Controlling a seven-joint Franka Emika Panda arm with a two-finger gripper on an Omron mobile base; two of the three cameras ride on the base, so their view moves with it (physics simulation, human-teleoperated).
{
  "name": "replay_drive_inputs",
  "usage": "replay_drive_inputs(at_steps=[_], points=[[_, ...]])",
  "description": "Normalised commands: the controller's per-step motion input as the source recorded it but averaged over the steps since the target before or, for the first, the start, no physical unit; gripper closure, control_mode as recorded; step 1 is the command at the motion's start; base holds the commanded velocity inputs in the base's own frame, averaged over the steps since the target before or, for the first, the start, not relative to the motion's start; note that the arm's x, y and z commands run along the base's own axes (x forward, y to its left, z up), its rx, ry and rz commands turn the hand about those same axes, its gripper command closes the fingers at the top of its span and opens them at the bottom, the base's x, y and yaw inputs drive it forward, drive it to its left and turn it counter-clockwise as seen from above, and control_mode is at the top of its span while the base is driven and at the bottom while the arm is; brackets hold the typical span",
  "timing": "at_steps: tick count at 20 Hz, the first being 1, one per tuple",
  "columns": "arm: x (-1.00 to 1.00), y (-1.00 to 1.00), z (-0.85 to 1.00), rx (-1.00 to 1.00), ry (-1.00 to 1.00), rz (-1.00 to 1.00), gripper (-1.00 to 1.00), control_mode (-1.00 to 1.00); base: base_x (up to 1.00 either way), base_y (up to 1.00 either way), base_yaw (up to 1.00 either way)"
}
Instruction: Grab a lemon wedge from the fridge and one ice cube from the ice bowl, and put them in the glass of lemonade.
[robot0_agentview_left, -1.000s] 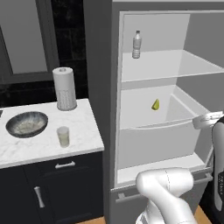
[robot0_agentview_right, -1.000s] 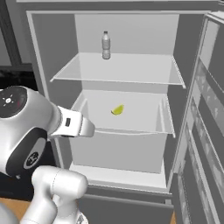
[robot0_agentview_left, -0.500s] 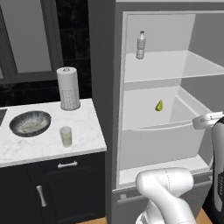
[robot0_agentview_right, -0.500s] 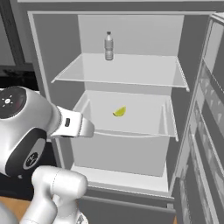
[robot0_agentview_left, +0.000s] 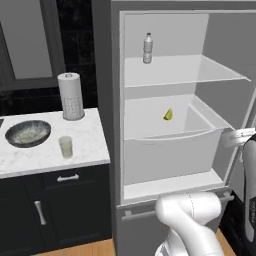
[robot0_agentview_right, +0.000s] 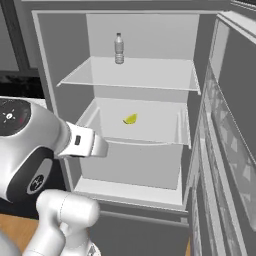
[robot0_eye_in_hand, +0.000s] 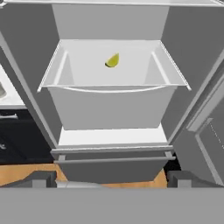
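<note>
Currently: fridge open, gripper spread wide and holding nothing.
From left, the ice bowl (robot0_agentview_left: 27, 133) and the glass of lemonade (robot0_agentview_left: 65, 147) are sitting on the counter (robot0_agentview_left: 90, 150); inside the fridge (robot0_agentview_left: 165, 115), the lemon wedge (robot0_agentview_left: 168, 114) is lying on the glass shelf above the drawer (robot0_agentview_left: 170, 150), well apart from the gripper (robot0_eye_in_hand: 111, 180).

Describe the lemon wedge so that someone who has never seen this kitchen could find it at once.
Look into the open fridge, the tall grey unit right of the marble counter. Below the shelf that carries a small bottle is a white drawer, and the lemon wedge lies on the glass shelf over it, around the middle. It is that lower shelf's one yellow-green thing.
</note>
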Motion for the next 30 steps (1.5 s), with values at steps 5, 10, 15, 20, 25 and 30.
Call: replay_drive_inputs(at_steps=[5,10,15,20,25,30], points=[[0.00,0.00,0.00,0.00,0.00,0.00,-1.00,1.00,0.69,-0.08,0.07],[0.00,0.00,0.00,0.00,0.00,0.00,-1.00,1.00,0.59,-0.24,0.18],[0.00,0.00,0.00,0.00,0.02,0.00,-1.00,-1.00,0.00,-0.02,0.04],[0.07,0.00,-0.17,0.01,0.06,0.00,-1.00,-1.00,0.00,0.00,0.00],[0.44,0.00,-0.65,0.07,0.00,0.00,-1.00,-1.00,0.00,0.00,0.00],[0.58,0.00,-0.38,0.03,-0.04,0.00,-1.00,-1.00,0.00,0.00,0.00]])
